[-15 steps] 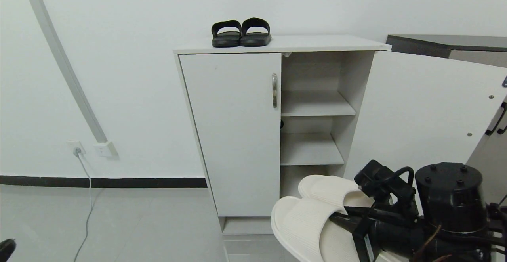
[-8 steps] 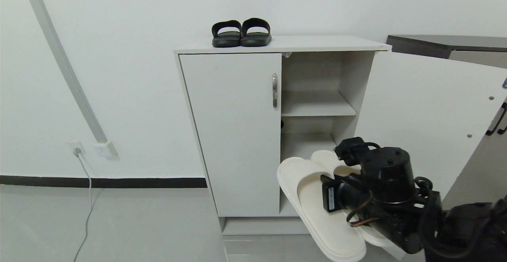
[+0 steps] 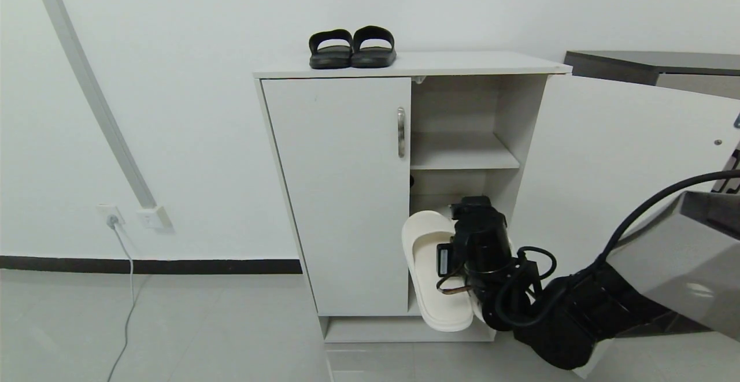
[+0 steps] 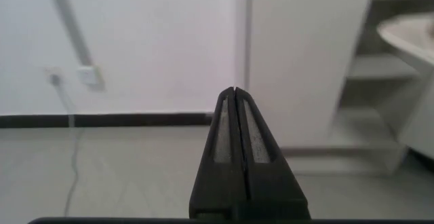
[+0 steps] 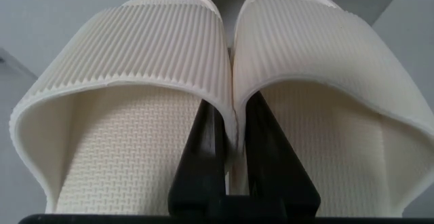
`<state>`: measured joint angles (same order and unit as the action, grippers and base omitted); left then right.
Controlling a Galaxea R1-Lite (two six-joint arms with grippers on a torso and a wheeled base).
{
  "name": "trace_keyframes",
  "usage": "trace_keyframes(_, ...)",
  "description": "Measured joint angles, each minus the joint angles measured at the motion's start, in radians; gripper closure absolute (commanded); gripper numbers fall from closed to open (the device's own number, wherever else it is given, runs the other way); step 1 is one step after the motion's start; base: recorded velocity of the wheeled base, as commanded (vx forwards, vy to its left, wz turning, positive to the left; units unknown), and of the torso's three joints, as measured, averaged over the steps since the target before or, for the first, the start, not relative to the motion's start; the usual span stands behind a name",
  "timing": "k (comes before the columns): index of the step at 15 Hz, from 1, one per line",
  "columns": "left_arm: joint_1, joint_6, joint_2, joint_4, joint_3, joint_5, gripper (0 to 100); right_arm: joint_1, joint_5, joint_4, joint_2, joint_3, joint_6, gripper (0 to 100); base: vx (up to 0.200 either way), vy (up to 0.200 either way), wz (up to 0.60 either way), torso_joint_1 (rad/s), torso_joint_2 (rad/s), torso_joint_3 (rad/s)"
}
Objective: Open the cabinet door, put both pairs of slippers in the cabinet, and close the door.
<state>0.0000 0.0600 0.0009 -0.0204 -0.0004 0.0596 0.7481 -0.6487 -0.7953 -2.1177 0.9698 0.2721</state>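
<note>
Right gripper: jaws narrow, pinching together the inner strap edges of the pair of cream-white ribbed foam slippers, one finger inside each strap. Head view: the pair hangs toe-end up, soles steeply tilted, lower centre of frame, at the open right side of the white wooden cabinet; whether the toes are past the front edge, cannot tell. Risks (judgement): the hold is on soft straps only, so one slipper could slide out or swing; the low heels may catch the bottom ledge. Right arm comes in low from lower right, beside the open white door. Left gripper: jaws pressed together, empty. Pair of black rubber slippers on the cabinet top, upper centre
</note>
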Motion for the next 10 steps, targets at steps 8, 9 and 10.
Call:
trace_keyframes(8,0.000,-0.016,-0.004,0.019,0.000,-0.089,100,-0.036,-0.218,-0.015,-0.222,0.223,0.007,100,0.000,-0.025,0.00,0.000,0.00,0.000)
trace_keyframes(9,0.000,-0.017,-0.004,0.019,0.000,-0.089,100,-0.034,-0.218,-0.024,-0.241,0.229,0.007,100,0.000,-0.200,0.00,0.002,0.00,-0.002)
trace_keyframes(10,0.000,-0.017,-0.004,0.019,0.000,-0.089,100,-0.033,-0.218,-0.028,-0.257,0.230,0.006,100,0.000,-0.200,0.00,0.002,0.00,-0.002)
